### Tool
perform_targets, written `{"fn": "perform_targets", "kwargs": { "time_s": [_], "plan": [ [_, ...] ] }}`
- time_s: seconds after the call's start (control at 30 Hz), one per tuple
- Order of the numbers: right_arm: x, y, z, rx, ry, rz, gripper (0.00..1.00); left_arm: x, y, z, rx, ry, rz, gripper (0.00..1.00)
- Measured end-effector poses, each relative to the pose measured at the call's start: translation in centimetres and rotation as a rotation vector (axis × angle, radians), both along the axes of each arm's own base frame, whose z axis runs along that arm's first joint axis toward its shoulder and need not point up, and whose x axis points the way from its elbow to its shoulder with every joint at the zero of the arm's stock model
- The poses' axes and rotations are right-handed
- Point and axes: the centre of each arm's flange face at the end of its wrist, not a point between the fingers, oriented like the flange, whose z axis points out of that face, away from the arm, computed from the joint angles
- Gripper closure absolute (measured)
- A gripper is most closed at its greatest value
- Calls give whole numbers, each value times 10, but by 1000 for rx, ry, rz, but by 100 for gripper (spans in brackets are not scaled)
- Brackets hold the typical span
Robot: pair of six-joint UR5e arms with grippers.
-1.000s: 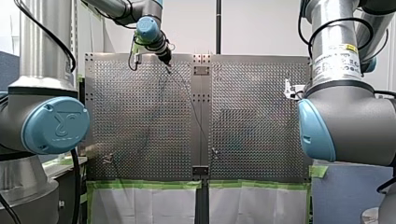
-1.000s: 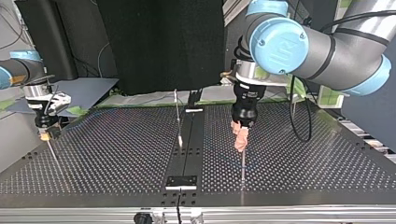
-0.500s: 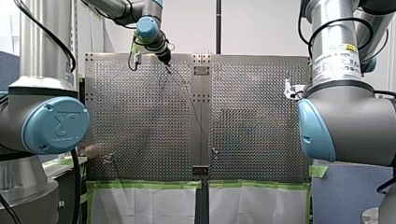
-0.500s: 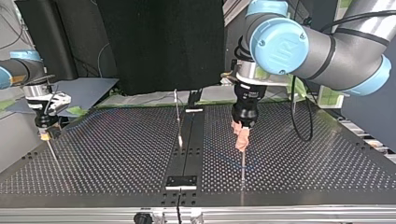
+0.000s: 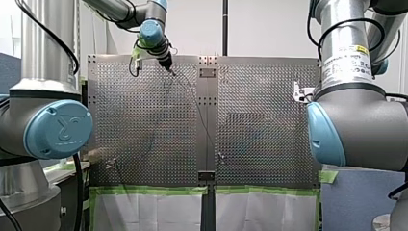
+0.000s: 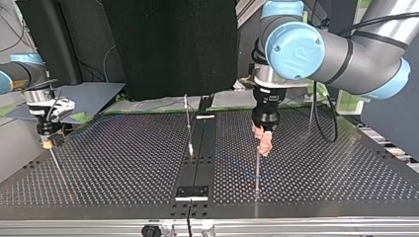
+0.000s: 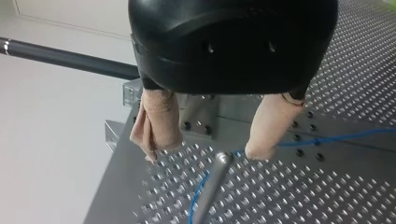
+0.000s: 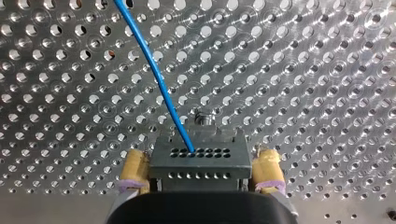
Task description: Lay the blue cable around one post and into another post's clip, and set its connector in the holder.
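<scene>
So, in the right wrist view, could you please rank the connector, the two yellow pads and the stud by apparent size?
1. Connector
2. Yellow pads, both alike
3. Stud, though it sits farther away

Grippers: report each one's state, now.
Left gripper: open, holding nothing.
Right gripper: closed on the cable connector.

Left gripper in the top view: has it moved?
Yes. My left gripper has shifted toward the view's right, now beside the upright post instead of over it.
</scene>
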Motion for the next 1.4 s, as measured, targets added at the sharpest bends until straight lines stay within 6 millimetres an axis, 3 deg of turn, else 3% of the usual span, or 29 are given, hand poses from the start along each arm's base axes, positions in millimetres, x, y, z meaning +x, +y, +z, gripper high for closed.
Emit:
{"fn": "perform_targets", "kwargs": {
  "time_s": [0.37, 1.4],
  "plan": [
    [-1, 0, 0, 0, -2, -1, 1, 2, 13, -15, 13, 28, 42, 0],
    [-1, -1, 1, -2, 0, -1, 1, 7, 20, -15, 30, 30, 47, 0]
  ]
}}
